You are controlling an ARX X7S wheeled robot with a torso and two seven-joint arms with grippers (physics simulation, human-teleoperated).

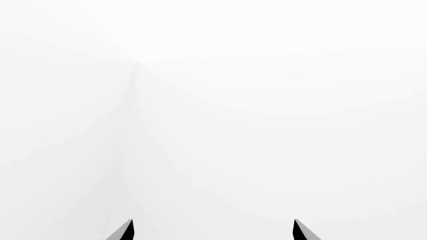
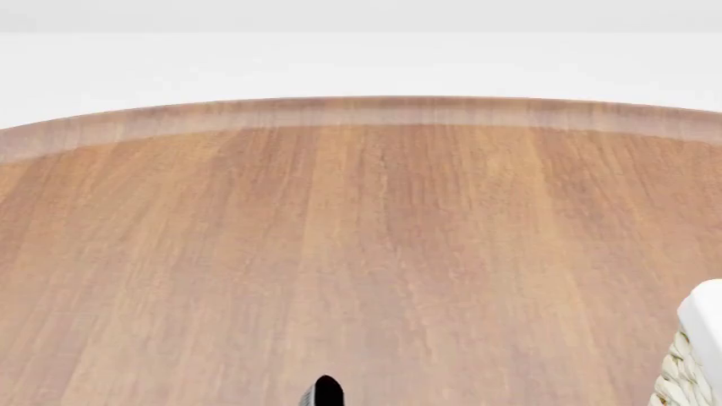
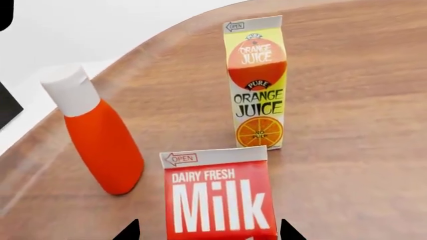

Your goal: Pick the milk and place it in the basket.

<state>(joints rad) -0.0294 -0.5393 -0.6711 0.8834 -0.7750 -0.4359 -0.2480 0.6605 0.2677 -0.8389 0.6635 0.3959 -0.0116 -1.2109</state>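
Note:
The milk [image 3: 217, 200] stands upright on the wooden table [image 3: 347, 150], its red top with white "Milk" lettering facing the right wrist camera. My right gripper [image 3: 210, 232] is open, one dark fingertip on each side of the carton with a gap to both. My left gripper [image 1: 213, 231] is open with nothing between its fingers, against a blank white background. Only a corner of the basket [image 2: 695, 355], woven wicker under a white cloth rim, shows at the lower right edge of the head view. The milk is out of the head view.
An orange juice carton [image 3: 257, 82] stands just behind the milk. An orange bottle with a white cap [image 3: 100, 135] stands beside it near the table's curved edge. A dark tip [image 2: 326, 392] pokes in at the bottom of the head view.

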